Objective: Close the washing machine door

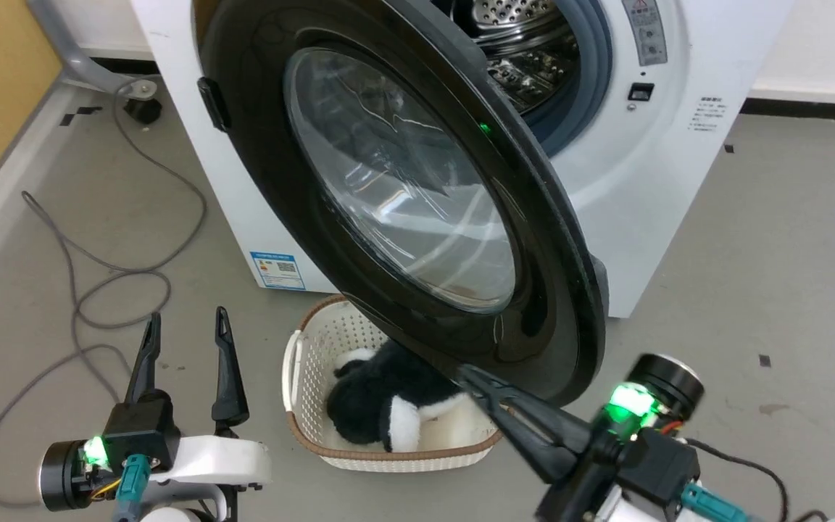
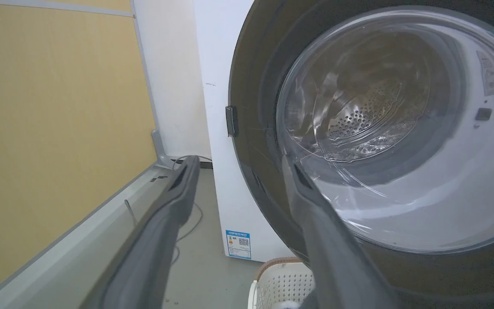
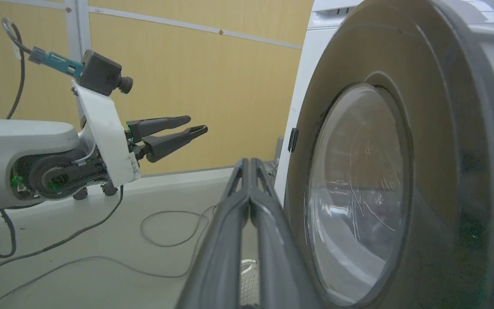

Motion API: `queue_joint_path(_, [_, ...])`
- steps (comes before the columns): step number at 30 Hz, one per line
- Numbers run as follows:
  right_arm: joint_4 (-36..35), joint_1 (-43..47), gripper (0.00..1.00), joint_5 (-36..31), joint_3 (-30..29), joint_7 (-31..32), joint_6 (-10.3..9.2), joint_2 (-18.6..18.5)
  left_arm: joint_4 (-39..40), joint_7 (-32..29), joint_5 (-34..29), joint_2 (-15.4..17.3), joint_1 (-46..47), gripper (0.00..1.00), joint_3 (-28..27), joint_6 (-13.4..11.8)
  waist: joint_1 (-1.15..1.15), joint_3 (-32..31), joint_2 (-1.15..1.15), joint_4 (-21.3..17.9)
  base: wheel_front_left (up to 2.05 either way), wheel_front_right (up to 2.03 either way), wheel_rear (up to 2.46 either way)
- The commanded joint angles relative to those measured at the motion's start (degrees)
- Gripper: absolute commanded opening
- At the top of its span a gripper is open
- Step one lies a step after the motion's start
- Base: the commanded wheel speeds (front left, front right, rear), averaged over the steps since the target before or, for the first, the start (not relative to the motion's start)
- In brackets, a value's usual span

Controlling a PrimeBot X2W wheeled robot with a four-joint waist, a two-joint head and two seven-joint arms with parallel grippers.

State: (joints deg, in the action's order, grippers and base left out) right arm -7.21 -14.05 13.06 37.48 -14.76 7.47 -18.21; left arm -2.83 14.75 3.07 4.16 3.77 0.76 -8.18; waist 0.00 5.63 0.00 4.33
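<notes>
The washing machine door (image 1: 403, 188), round with a glossy black frame and a clear domed window, stands swung partly out from the white machine (image 1: 649, 203). The steel drum (image 1: 512, 29) shows behind it. My right gripper (image 1: 464, 373) is shut with nothing in it, its tips close against the outer face of the door's lower rim; whether they touch I cannot tell. In the right wrist view the shut right gripper (image 3: 249, 164) points alongside the door (image 3: 358, 193). My left gripper (image 1: 187, 319) is open and empty, low on the left and apart from the door (image 2: 380, 128).
A white basket (image 1: 294, 362) holding a black and white plush toy (image 1: 388, 409) sits on the floor under the door's lower edge. Grey cables (image 1: 98, 275) loop across the floor on the left. A yellow wall panel (image 2: 58, 107) runs along the left side.
</notes>
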Motion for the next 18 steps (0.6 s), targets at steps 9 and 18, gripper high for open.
queue_joint_path(9, [9.49, 2.53, 0.00, 0.12, -10.67, -0.24, 0.02, 0.84, 0.67, 0.25, -1.00, -0.63, 0.58, 1.00, 0.11, 0.25, 0.00, 1.66, 0.00, -0.85, 0.00, 0.00, 0.00])
queue_joint_path(18, [15.09, -0.83, 0.00, -0.48, -18.27, -0.24, 0.02, 2.45, 1.60, 0.25, -1.88, -0.88, 2.43, 1.00, 1.56, 0.23, 0.00, 4.92, 0.00, -0.19, 0.00, 0.00, 0.00])
